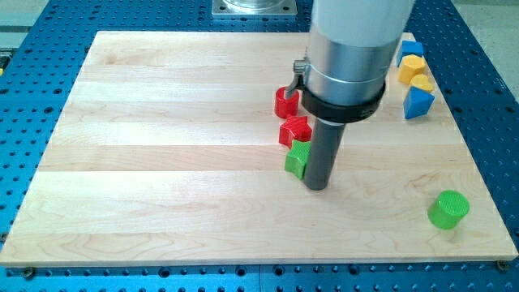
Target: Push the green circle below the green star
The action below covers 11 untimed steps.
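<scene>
**Mid-board: my tip beside the green star**

At mid-board, slightly toward the view's right, my tip (316, 186) rests on the wooden board (162, 162). No fingers or jaws on this rig, just a plain dark rod under a wide grey arm housing (353, 49), so nothing to report as apart or clamped.

Fig. notes, working outward from the tip:

- Green star (298, 157): immediately on the tip's left side in the view, touching or nearly touching the rod; can't tell which.
- Red star-like block (295, 130): just above the green star, the two appear to touch.
- Red block (285, 102), shape unclear (partly hidden by housing): above that again, close by. The three form a short column w/ the rod on its right.
- Green circle (448, 209): well apart from tip and green star, near the board's bottom-right corner. It sits lower in the view than the star but far to the right, not under it.
- Top-right cluster near the board's edge: blue block (411, 48), yellow block (410, 68), second yellow block (422, 82), blue triangular block (418, 103), packed close together.
- Blue perforated table (32, 276) surrounds the board on all sides.
</scene>
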Each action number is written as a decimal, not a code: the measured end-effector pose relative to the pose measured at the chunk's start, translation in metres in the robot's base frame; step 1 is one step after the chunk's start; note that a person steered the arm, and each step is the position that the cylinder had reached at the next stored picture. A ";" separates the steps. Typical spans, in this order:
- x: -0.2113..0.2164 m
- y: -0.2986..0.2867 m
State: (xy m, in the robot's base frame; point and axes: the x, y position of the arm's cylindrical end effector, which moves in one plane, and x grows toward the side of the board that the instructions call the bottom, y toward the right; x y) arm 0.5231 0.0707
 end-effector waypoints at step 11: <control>0.003 0.123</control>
